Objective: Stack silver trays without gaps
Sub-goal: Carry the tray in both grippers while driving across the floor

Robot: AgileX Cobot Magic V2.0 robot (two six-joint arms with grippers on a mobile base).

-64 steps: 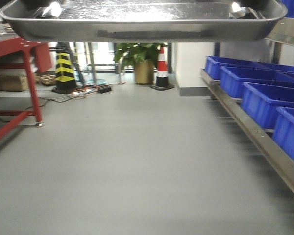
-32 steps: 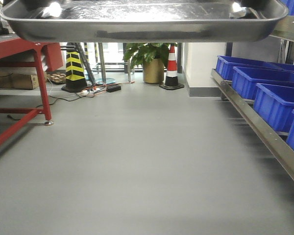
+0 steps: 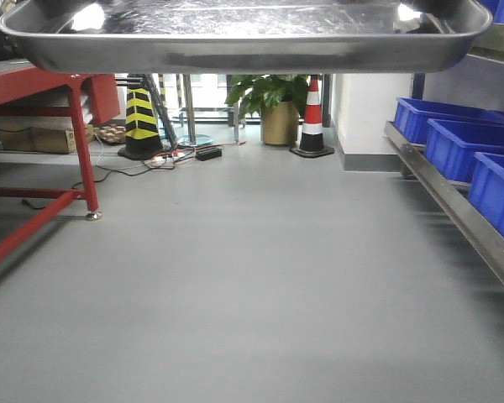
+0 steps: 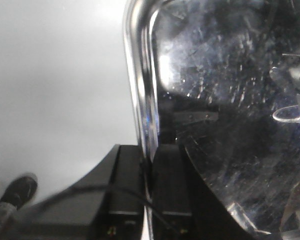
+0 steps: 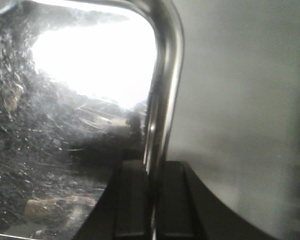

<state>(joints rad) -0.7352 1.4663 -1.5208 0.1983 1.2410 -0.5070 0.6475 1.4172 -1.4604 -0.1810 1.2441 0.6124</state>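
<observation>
- From the front view, the silver tray (image 3: 244,38) hung high across the top of the picture. Its long axis ran side to side, square to the way the robot faced. Below it lay open grey floor (image 3: 235,294), with a red desk (image 3: 34,77) to the left, blue bins (image 3: 462,143) on the shelf to the right, and striped cones (image 3: 141,117) and a potted plant (image 3: 277,105) at the back. I could see no second tray anywhere.
- In the left wrist view, the left pincer (image 4: 150,167) was closed on the rolled rim at one short end, one finger outside and one inside. The tray's bright floor (image 4: 220,100) stretched away from it toward the other arm. Someone's shoe (image 4: 15,192) showed on the floor below.
- In the right wrist view, the right pincer (image 5: 152,187) gripped the opposite short rim the same way, and the tray (image 5: 65,125) reached inward from it.
- By my reckoning the tray lay between the two pincers, shared evenly, neither arm nearer. Setting it down would need both ends lowered level onto a partner tray, and none was in view.
</observation>
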